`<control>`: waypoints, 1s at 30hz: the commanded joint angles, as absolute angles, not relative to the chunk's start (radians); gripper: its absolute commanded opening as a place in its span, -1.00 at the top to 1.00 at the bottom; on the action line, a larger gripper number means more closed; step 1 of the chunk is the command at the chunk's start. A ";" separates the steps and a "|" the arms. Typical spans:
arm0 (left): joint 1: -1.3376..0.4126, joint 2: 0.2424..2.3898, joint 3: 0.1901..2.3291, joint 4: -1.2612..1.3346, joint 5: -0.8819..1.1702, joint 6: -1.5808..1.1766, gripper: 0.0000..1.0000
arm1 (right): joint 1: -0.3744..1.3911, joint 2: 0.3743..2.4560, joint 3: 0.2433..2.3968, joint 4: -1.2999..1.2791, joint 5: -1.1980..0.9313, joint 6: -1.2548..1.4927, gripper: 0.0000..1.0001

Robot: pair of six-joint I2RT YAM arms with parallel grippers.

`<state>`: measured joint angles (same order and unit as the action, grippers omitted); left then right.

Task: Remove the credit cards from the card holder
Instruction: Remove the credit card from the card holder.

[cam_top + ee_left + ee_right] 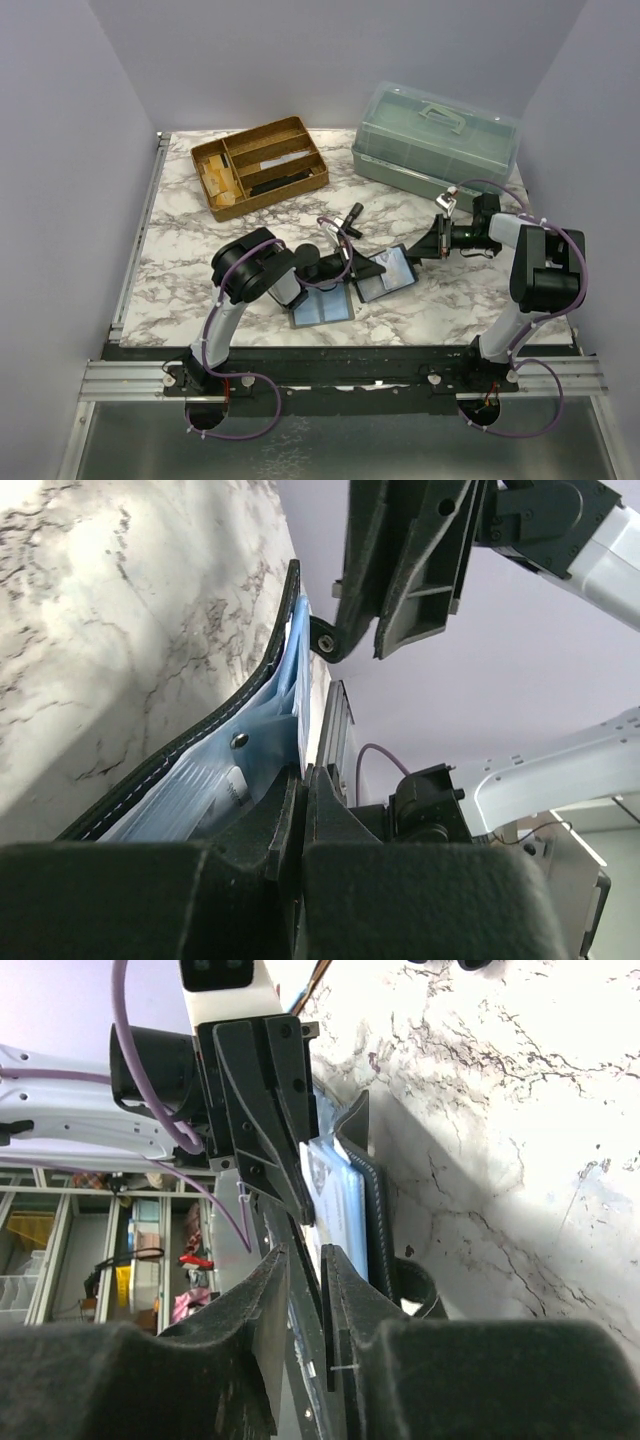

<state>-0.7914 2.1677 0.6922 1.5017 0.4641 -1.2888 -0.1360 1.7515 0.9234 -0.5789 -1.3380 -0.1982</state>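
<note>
The black card holder (390, 272) is held tilted above the marble table between both grippers, its light-blue inside showing. My left gripper (352, 262) is shut on its near end (303, 775); the stitched black cover (200, 750) and blue pockets (190, 800) run away from the fingers. My right gripper (425, 245) is at the other end, jaws narrowly open (305, 1255) around a thin dark edge of the holder (375, 1220). A light-blue card face (335, 1200) shows inside it. A flat light-blue rectangle (322, 305), part of the open holder by its look, lies by the left forearm.
A wooden divided tray (260, 165) sits at the back left. At the back right is a green lidded box with a handle (435, 140). A small black object (355, 212) lies behind the holder, and a small metal item (447, 200) is near the right wrist.
</note>
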 commanded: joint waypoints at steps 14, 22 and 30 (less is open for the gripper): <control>-0.796 2.136 0.765 1.657 0.572 -1.255 1.00 | -0.121 1.729 0.935 -0.560 -1.290 -0.173 0.20; -0.799 2.146 0.806 1.656 0.583 -1.272 1.00 | -0.083 1.740 0.955 -0.624 -1.345 -0.243 0.12; -0.794 2.152 0.795 1.656 0.598 -1.271 1.00 | -0.082 1.732 0.960 -0.630 -1.412 -0.254 0.99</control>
<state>-0.7940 2.1674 0.7952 1.5017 0.5583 -1.2751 -0.0795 1.7535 0.9356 -0.6113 -1.3518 -0.2329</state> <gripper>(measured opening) 0.017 0.077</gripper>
